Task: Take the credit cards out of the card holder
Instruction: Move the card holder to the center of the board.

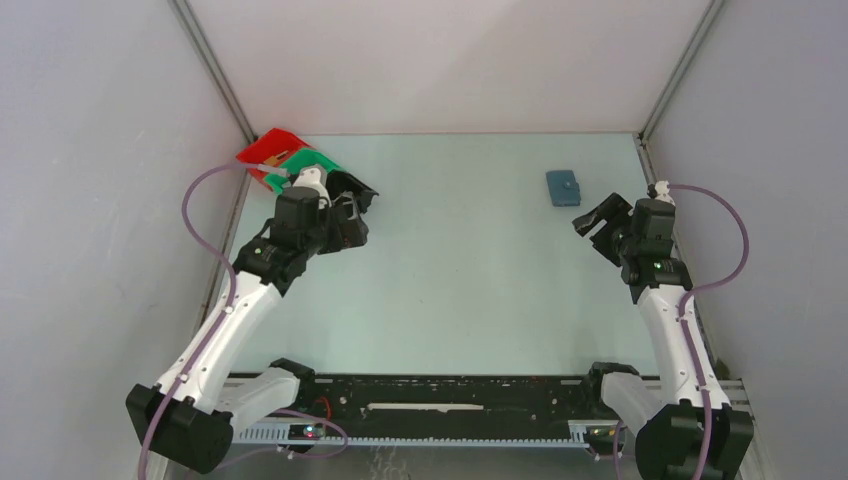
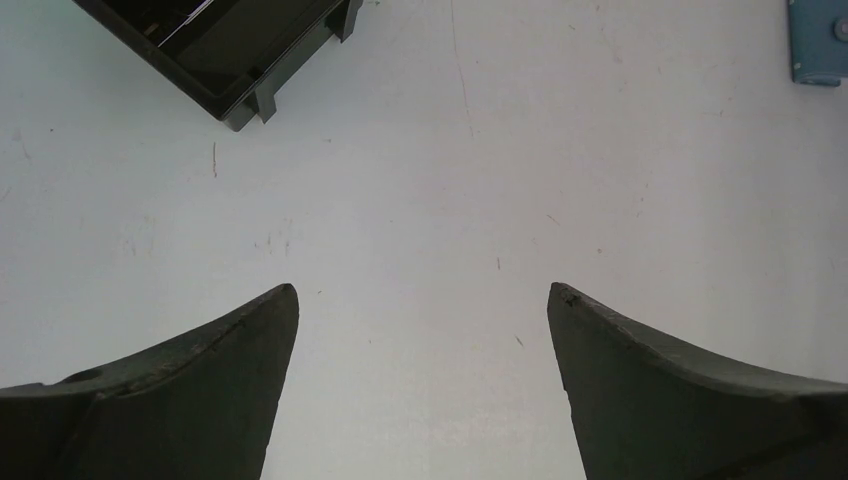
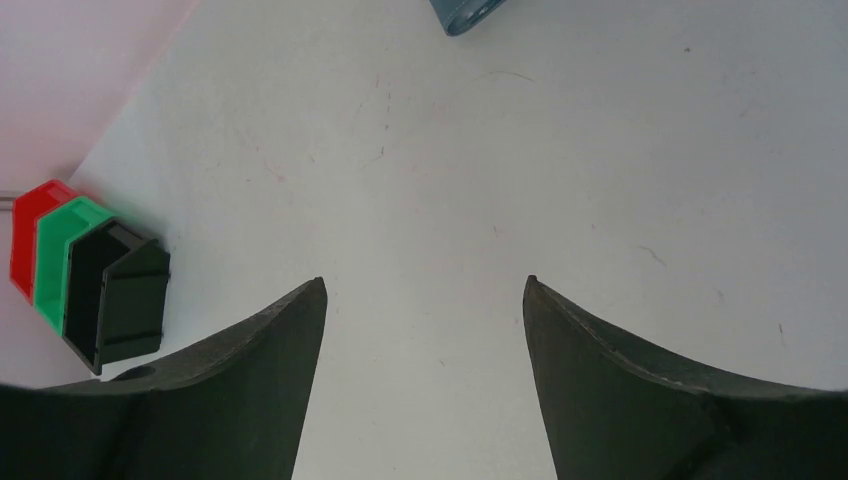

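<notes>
The slate-blue card holder [image 1: 563,187] lies folded shut on the table at the back right; no credit cards show. It shows at the top right edge of the left wrist view [image 2: 820,40] and at the top of the right wrist view [image 3: 468,12]. My right gripper [image 1: 597,226] is open and empty, a little to the near right of the holder; its jaws stand wide over bare table [image 3: 425,285]. My left gripper [image 1: 355,215] is open and empty at the back left, far from the holder [image 2: 422,290].
Red [image 1: 266,147], green [image 1: 300,165] and black [image 1: 355,187] bins are stacked nested in the back left corner, just behind my left gripper. The black bin shows in the left wrist view [image 2: 225,45]. Grey walls close in the table on three sides.
</notes>
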Controlling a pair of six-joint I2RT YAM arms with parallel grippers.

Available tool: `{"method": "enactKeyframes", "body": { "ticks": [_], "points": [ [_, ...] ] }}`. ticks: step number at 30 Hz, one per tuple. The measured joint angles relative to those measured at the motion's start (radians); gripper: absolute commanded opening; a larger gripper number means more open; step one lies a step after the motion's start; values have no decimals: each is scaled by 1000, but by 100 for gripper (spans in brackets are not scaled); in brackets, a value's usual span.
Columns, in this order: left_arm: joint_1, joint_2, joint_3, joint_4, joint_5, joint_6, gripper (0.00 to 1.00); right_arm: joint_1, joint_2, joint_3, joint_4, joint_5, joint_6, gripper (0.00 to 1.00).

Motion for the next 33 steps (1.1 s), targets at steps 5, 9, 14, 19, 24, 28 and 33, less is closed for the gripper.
{"method": "enactKeyframes", "body": {
  "ticks": [5, 9, 14, 19, 24, 28, 33],
  "points": [
    [0, -9, 0, 14, 4, -5, 100, 0, 0, 0, 0, 0, -1, 81],
    [0, -11, 0, 22, 21, -7, 100, 6, 0, 0, 0, 2, -2, 81],
    [-2, -5, 0, 30, 37, -6, 100, 40, 7, 0, 5, 10, -2, 99],
    [-24, 14, 0, 36, 56, -3, 100, 61, 123, 37, 32, 15, -10, 100],
    [-97, 53, 0, 40, 85, -4, 100, 68, 390, 229, 22, 54, -33, 99],
    [-140, 89, 0, 46, 112, -5, 100, 51, 601, 409, 7, 74, -65, 98],
    [-152, 128, 0, 44, 123, -6, 100, 11, 860, 665, -53, 91, -111, 92]
  ]
}}
